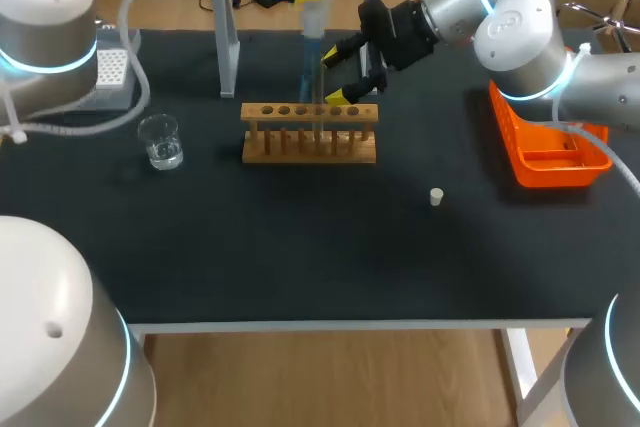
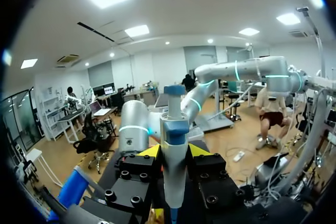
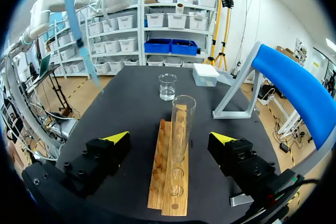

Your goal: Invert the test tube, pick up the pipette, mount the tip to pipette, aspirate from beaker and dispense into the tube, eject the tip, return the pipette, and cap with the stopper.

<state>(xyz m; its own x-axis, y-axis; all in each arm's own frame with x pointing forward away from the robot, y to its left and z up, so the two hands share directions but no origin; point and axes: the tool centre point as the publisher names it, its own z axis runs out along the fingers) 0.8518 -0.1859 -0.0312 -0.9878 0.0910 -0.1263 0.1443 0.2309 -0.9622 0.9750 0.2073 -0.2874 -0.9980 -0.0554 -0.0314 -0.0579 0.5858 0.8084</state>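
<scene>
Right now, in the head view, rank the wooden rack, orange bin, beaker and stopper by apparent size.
Largest: wooden rack and orange bin, about alike; the right arm hides part of the bin, so I won't rank them.
Next: beaker.
Smallest: stopper.

Bright, even light falls from above. The matt black table [image 1: 300,247] shows only faint shadow around the wooden rack [image 1: 309,133]. The glass beaker [image 1: 160,140] beside the rack catches small white glints.
</scene>
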